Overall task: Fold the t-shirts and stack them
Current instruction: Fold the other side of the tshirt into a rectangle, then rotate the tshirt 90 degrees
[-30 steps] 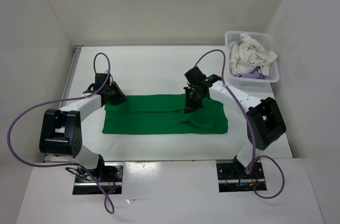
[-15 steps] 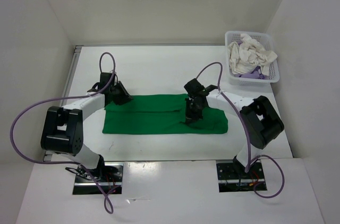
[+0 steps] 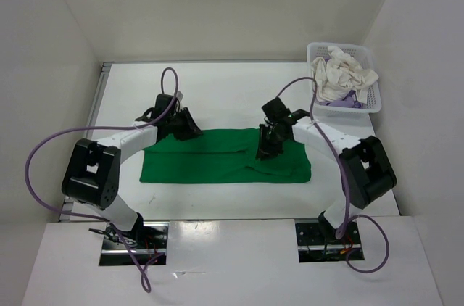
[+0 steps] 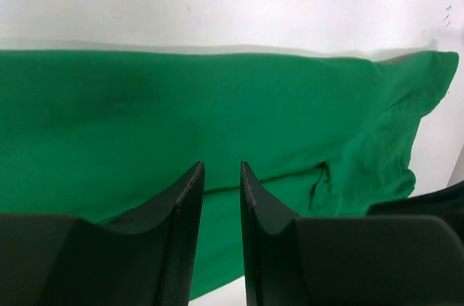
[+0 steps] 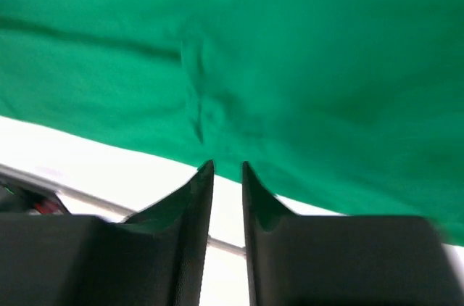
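The bright green t-shirt (image 3: pixel 217 159) lies flat on the table as a long folded band; it fills the left wrist view (image 4: pixel 217 110) and the right wrist view (image 5: pixel 304 52). My left gripper (image 3: pixel 191 130) is over the shirt's far edge, left of middle, jaws nearly together with nothing between them (image 4: pixel 222 168). My right gripper (image 3: pixel 262 152) is low over the shirt's right half, jaws also nearly together and empty (image 5: pixel 227 167). The white-cream t-shirt (image 3: pixel 337 74) and the light purple t-shirt (image 3: pixel 345 103) lie crumpled in the basket.
A white lattice basket (image 3: pixel 371 51) stands at the far right corner of the table. White walls enclose the table on the left, back and right. The arm bases are at the near edge.
My left gripper has moved right along the shirt's far edge, from its left corner toward the middle. My right gripper shifted slightly toward the near side over the shirt. The shirt stays flat.
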Available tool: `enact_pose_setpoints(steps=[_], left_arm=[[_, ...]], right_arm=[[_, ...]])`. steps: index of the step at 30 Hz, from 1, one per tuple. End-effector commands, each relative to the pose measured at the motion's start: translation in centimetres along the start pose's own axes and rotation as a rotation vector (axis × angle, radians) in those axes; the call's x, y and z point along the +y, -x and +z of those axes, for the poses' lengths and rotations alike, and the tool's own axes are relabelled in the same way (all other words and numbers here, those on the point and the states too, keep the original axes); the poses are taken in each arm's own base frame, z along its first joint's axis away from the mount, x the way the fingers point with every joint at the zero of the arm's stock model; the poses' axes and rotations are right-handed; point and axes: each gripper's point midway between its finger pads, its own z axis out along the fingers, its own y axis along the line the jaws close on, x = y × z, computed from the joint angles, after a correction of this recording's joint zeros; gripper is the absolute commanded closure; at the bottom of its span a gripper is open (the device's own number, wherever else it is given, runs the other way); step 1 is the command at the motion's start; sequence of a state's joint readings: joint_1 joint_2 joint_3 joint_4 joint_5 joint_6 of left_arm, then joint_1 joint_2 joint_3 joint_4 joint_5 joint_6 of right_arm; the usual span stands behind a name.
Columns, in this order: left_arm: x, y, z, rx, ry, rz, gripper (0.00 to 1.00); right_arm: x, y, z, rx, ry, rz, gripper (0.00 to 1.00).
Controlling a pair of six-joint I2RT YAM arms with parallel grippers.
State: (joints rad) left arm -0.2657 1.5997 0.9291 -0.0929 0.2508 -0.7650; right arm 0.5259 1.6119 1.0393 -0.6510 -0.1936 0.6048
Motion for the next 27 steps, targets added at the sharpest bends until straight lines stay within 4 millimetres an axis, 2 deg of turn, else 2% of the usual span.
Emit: enact_pose_setpoints(steps=[1,3,4,5,8,9,12,14,15,16,17,18,19,20,22,23,25,26,27], left_arm=[[-0.4,0.3,0.4,0.003,-0.02,-0.014,0.66],[0.5,-0.4,1.2,0.024,-0.002,-0.022,0.66],[0.6,-0.4,1.5,0.023,-0.003,-0.022,0.66],[1.1,-1.1,2.2,0.057,0.004,-0.031,0.66],[2.0,-1.5,3.3,0.082,0.019,-0.048,0.66],[2.2,-1.2,3.2,0.077,0.022,-0.065,0.66],[3.2,-0.5,3.2,0.07,0.032,-0.092,0.66],[4.8,-0.5,2.8,0.076,0.036,-0.146,0.66],[5.3,-0.8,2.6,0.091,0.03,-0.174,0.66],[6.7,-0.9,2.3,0.093,0.048,-0.221,0.66],[7.2,-0.9,2.2,0.096,0.051,-0.236,0.66],[7.6,-0.6,2.0,0.087,0.055,-0.247,0.66],[7.1,-0.8,1.3,0.092,0.043,-0.246,0.65],[7.1,-0.2,0.7,0.075,0.039,-0.25,0.63],[6.3,0.8,-1.0,0.026,0.043,-0.224,0.62],[5.9,1.2,-1.7,0.005,0.042,-0.207,0.62],[4.9,2.2,-3.7,-0.05,0.036,-0.187,0.61],[4.4,2.4,-4.4,-0.064,0.026,-0.171,0.61],[4.1,2.5,-5.0,-0.073,0.021,-0.166,0.61]], right_arm=[[0.0,3.7,-3.0,-0.117,0.053,0.018,0.77],[-1.2,5.0,-1.9,-0.151,0.016,0.062,0.92],[-1.4,4.9,-1.2,-0.146,0.013,0.064,0.92],[-1.8,5.8,-0.2,-0.16,0.001,0.083,0.96],[-3.1,6.7,1.6,-0.175,-0.05,0.124,0.98],[-3.6,7.1,2.5,-0.166,-0.061,0.136,0.99],[-3.8,8.4,3.5,-0.195,-0.082,0.158,1.0],[-3.8,8.8,4.8,-0.184,-0.089,0.177,1.0],[-3.2,9.6,5.1,-0.187,-0.07,0.196,1.0],[-3.5,9.3,6.6,-0.153,-0.084,0.201,1.0],[-2.7,10.8,6.8,-0.176,-0.066,0.212,1.0],[-2.5,11.4,7.4,-0.176,-0.066,0.223,1.0],[-2.2,12.2,8.0,-0.178,-0.064,0.223,1.0],[-1.4,14.2,9.2,-0.187,-0.058,0.221,1.0],[-0.3,16.5,10.3,-0.185,-0.044,0.21,1.0],[1.0,19.3,11.2,-0.206,-0.029,0.205,1.0],[2.4,22.2,12.0,-0.23,-0.013,0.188,1.0],[4.0,24.9,12.6,-0.244,0.013,0.17,1.0],[4.6,26.0,12.9,-0.252,0.018,0.168,0.98]])
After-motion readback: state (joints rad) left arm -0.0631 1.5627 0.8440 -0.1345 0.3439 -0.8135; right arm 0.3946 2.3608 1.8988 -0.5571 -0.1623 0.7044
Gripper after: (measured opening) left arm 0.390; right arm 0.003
